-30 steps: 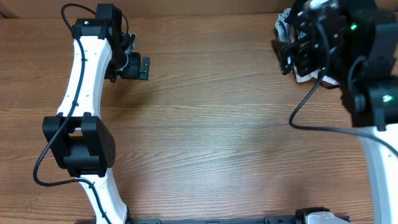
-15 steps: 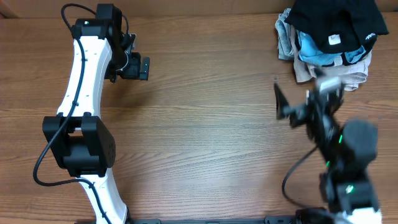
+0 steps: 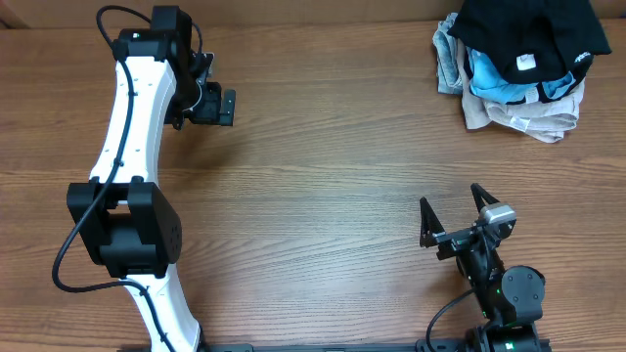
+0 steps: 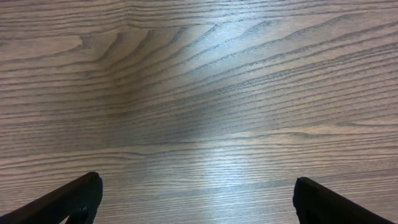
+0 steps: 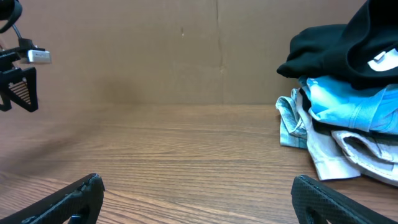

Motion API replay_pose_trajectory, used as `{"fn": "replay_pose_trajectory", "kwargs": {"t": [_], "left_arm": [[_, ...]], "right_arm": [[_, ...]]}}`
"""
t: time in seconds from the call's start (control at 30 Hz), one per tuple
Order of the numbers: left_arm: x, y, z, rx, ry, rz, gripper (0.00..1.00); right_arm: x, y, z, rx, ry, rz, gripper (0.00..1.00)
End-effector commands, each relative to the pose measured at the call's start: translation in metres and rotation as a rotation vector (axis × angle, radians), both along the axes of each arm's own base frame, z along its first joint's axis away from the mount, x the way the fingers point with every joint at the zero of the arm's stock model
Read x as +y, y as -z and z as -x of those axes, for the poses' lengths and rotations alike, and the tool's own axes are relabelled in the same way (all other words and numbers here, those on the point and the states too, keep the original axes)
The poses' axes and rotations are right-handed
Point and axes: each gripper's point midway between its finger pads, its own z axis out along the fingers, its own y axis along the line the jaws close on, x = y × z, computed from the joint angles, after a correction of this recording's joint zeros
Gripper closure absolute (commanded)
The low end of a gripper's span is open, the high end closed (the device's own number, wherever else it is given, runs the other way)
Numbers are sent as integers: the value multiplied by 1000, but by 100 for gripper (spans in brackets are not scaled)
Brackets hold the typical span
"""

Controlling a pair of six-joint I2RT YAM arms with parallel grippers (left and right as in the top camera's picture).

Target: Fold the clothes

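The clothes, a black T-shirt (image 3: pixel 533 29) with a small white neck tag, lie crumpled on top of a pile at the table's far right corner. In the right wrist view the black T-shirt (image 5: pixel 329 46) is at the upper right, well beyond the fingers. My right gripper (image 3: pixel 450 201) sits near the front edge, far from the pile, open and empty (image 5: pixel 199 194). My left gripper (image 3: pixel 223 106) hovers at the far left, open, with only bare wood between its fingers (image 4: pixel 198 200).
Under the black shirt lie a light blue shirt (image 3: pixel 486 73) and grey and beige garments (image 3: pixel 533 119). A brown cardboard wall (image 5: pixel 186 50) closes the table's far edge. The left arm's white links (image 3: pixel 127 147) run down the left side.
My right arm has pulled back from over the pile at the far right to the front edge, with nothing in its jaws. The left arm has not moved.
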Motion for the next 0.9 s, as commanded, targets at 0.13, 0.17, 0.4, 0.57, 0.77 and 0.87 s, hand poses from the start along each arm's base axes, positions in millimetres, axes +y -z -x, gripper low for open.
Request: {"fn": "replay_pose_trajectory", "kwargs": {"t": [0.13,0.17,0.4,0.57,0.77,0.87], "left_arm": [[-1,0,-4,-4,-10,9,0],[-1,0,-4,-4,-10,9,0],[-1,0,-4,-4,-10,9,0],[-1,0,-4,-4,-10,9,0],[-1,0,-4,-4,-10,9,0],[-1,0,-4,-4,-10,9,0]], "right_arm": [[-2,13,5,37,9,-17,0],[-2,17,5,50,9,-15,0],[-3,31,10,108,11,-9,0],[-3,29,10,99,11,-10,0],[-3,6,15,-1,9,-21,0],[-3,5,15,-8,10,-21,0]]}}
